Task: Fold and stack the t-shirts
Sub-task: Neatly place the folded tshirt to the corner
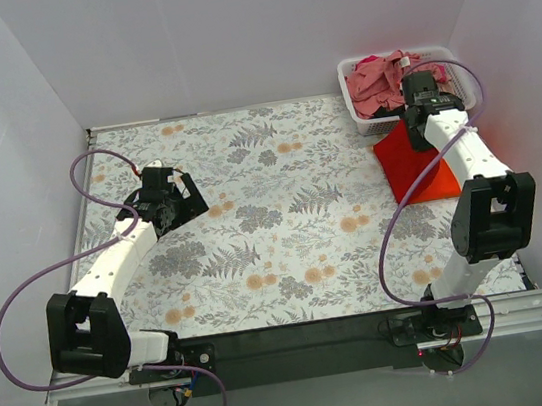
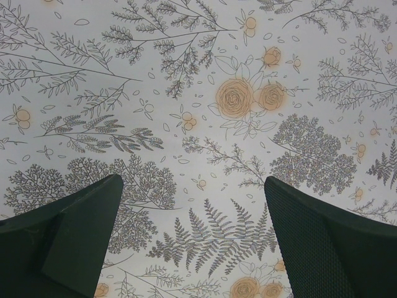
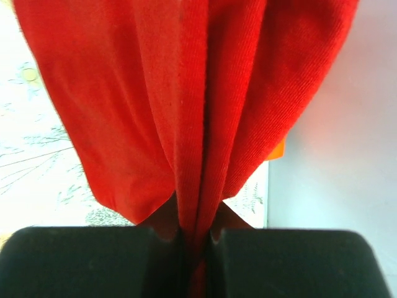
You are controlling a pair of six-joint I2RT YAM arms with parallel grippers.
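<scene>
R hand [image 3: 195, 234] clenched on red t-shirt [image 3: 186, 93] at 2 o'clock; L hand [image 2: 192, 181] released, hovers over desk [image 1: 275, 162]. Pickup step; next prob comes letting go of it at the right.

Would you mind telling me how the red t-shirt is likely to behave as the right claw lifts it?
Probably floppy: the red t-shirt gathers into soft folds where the right claw pinches it. It should drape and trail rather than hold its shape. It is likely light and not slippery, given its fine knit.
</scene>
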